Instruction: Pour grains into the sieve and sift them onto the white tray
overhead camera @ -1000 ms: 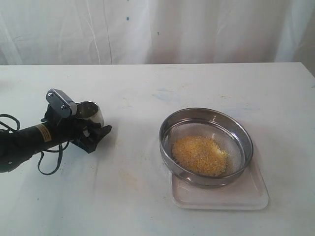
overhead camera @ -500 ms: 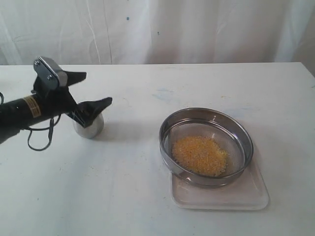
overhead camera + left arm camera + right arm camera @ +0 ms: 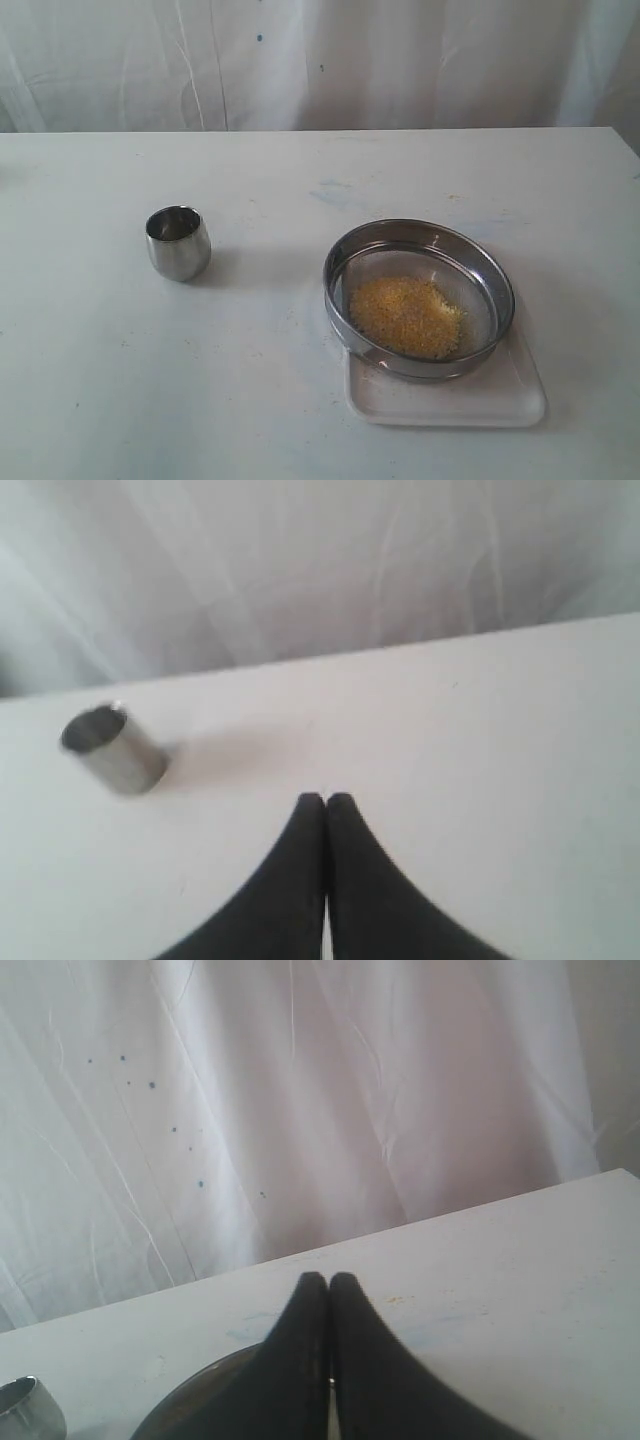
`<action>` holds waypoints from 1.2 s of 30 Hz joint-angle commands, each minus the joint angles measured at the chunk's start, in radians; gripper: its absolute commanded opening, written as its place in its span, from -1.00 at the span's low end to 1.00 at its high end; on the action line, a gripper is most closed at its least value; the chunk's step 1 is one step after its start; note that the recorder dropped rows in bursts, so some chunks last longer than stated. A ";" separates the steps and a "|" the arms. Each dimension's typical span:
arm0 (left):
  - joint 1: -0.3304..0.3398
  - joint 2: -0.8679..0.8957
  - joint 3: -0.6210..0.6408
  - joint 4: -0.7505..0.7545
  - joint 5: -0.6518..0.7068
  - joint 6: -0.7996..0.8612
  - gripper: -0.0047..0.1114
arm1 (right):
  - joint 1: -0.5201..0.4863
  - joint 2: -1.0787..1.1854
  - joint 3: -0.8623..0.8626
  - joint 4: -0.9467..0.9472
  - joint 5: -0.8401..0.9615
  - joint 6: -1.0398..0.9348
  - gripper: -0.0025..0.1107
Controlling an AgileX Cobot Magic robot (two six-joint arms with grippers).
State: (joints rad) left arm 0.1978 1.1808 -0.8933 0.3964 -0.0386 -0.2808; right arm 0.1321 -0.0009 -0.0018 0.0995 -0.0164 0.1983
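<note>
The sieve, wide and steel-rimmed, rests on the white tray at the right of the table. A heap of yellow grains lies on its mesh. The small steel cup stands upright on the table at the left, apart from the sieve. Neither arm shows in the exterior view. My left gripper is shut and empty, with the cup some way off. My right gripper is shut and empty above the sieve's rim, with the cup's edge at the frame's corner.
A white curtain hangs behind the table's far edge. The white tabletop runs between cup and tray.
The left arm let go of the cup, lifted and drew back out of the exterior view. The cup now stands alone on the table. Sieve, grains and tray have not moved.
</note>
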 commanded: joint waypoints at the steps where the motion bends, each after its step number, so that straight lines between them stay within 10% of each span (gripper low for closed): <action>1: 0.142 -0.084 0.039 -0.052 0.260 -0.081 -0.92 | -0.004 0.001 0.002 -0.003 -0.006 -0.001 -0.96; 11: 0.042 -0.709 0.597 -0.187 -0.068 -0.136 -0.92 | -0.004 0.001 0.002 -0.003 -0.006 -0.001 -0.96; 20: 0.027 -1.154 0.647 -0.187 -0.023 -0.146 -0.92 | -0.004 0.001 0.002 -0.003 -0.006 -0.001 -0.96; 25: 0.018 -1.181 0.664 -0.201 0.226 -0.156 -0.92 | -0.004 0.001 0.002 -0.003 -0.008 -0.001 -0.96; 36: -0.009 -1.181 0.815 -0.121 0.210 -0.359 -0.92 | -0.004 0.001 0.002 -0.003 -0.007 -0.001 -0.96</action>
State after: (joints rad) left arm 0.2100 0.0083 -0.0852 0.2503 0.1946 -0.6196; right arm 0.1321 -0.0009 -0.0018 0.0995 -0.0150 0.1983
